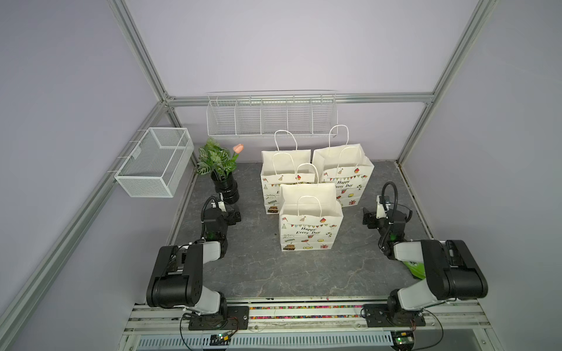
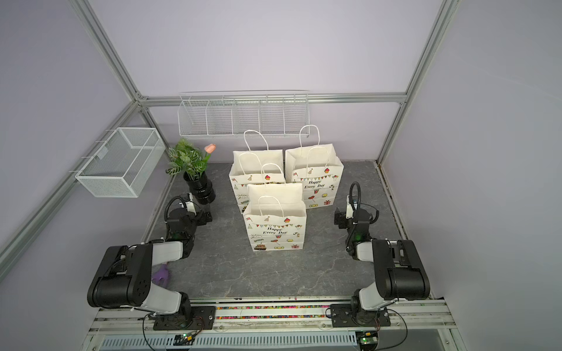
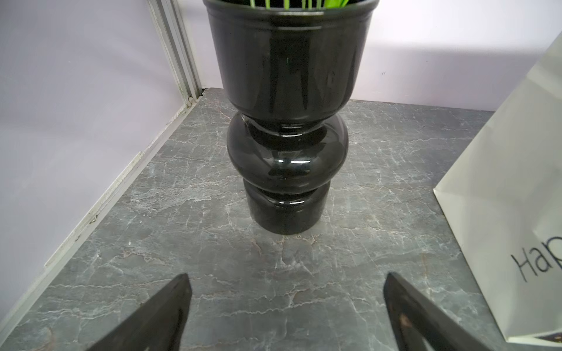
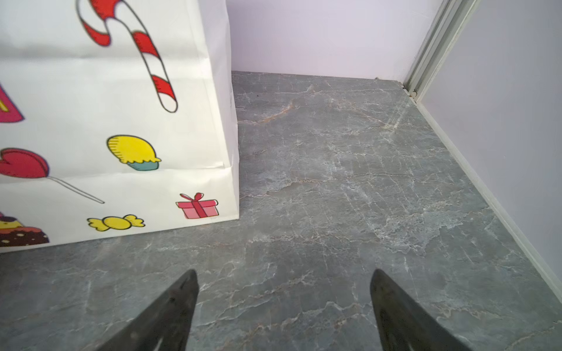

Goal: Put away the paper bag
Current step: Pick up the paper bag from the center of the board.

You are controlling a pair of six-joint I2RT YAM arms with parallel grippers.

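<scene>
**Both tools spread wide, three paper bags upright between them**

The left tool (image 3: 286, 276) has its two dark fingers set wide apart, with only grey marbled worktop (image 3: 152, 212) between them. Straight ahead of it, close but not touching, stands a glossy black vase (image 3: 287, 136) (waisted, with a round bulge at the middle). The vase carries a leafy plant (image 1: 216, 158) and a pink tulip (image 1: 238, 148). Ahead and to the right of this tool rises the rear left paper bag (image 3: 501, 182). The letters "Hap" of its print show at the edge of the left wrist view.

The right tool (image 4: 283, 272) is likewise spread wide, low over the worktop and clamped on nothing. Ahead and to its left stands the rear right paper bag (image 4: 121, 121), upright and apart from the fingers. The bag's near lower corner is printed with a candy cane, a lollipop, a yellow sweet and a small gift box. To the right of this tool the worktop runs up to the side wall.

In both top views the front paper bag (image 1: 310, 231) stands upright between the two tools, well apart from each. It overlaps the two rear bags in view, and whether it touches them cannot be told. All three bags are white with looped handles raised, and the two whose fronts show read "Happy Every Day".

Beyond both tools, on the back wall, hangs a wire shelf (image 1: 272, 115) split into compartments. To the left of the left tool, on the side wall, hangs a mesh basket (image 1: 155, 162).
</scene>
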